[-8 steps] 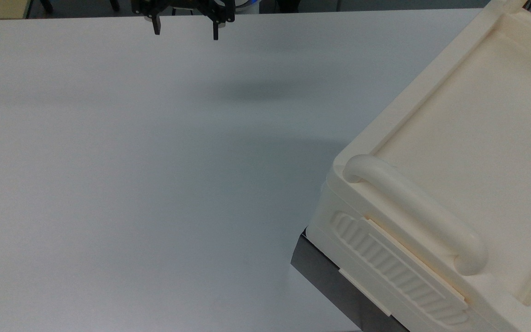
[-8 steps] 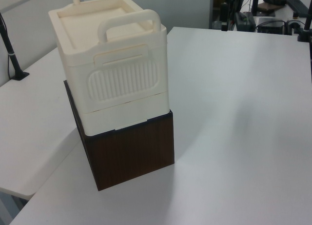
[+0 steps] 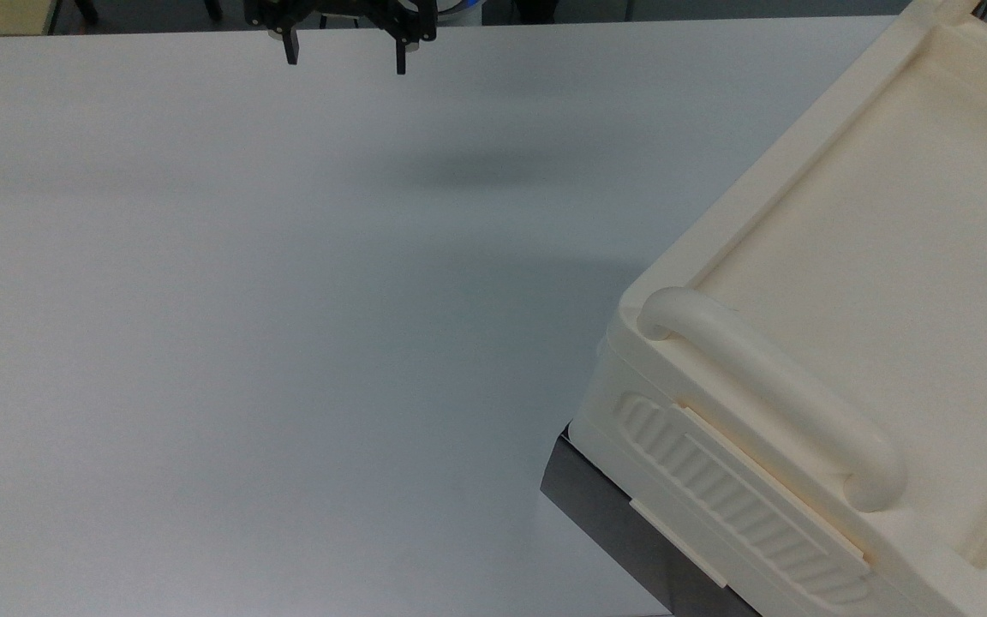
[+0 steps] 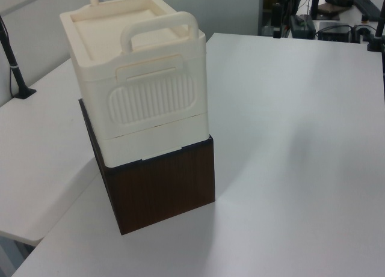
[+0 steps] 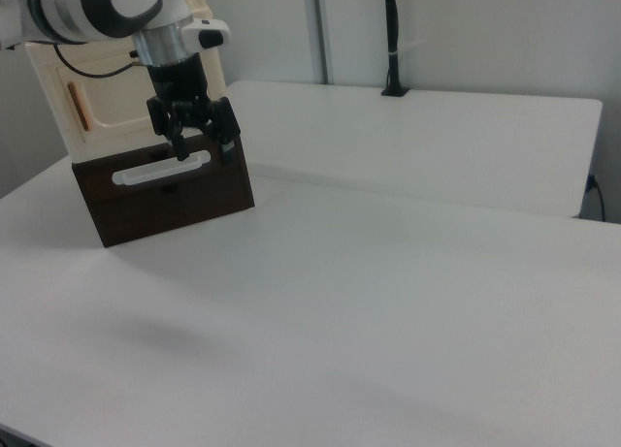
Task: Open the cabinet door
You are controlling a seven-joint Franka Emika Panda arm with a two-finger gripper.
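The cream cabinet [image 5: 58,69] stands on a dark brown box [image 5: 194,200] at the right view's left. Its door [image 5: 109,110] faces this camera, a flat cream panel with a small copper-orange bar handle [image 5: 78,106] near its left end, and it lies flush with the cabinet. My gripper [image 5: 204,148] hangs open in front of the box, above the table, with nothing between its black fingers. In the top view the gripper [image 3: 345,56] sits at the upper edge, far left of the cabinet [image 3: 870,283].
The white table [image 3: 245,343] spreads wide around the cabinet. The cabinet [image 4: 138,79] carries thick rounded tube handles [image 4: 159,27] on top and a ribbed side panel [image 4: 153,100]. The brown box has a white slot handle [image 5: 155,173]. A black pole [image 5: 391,40] stands at the back.
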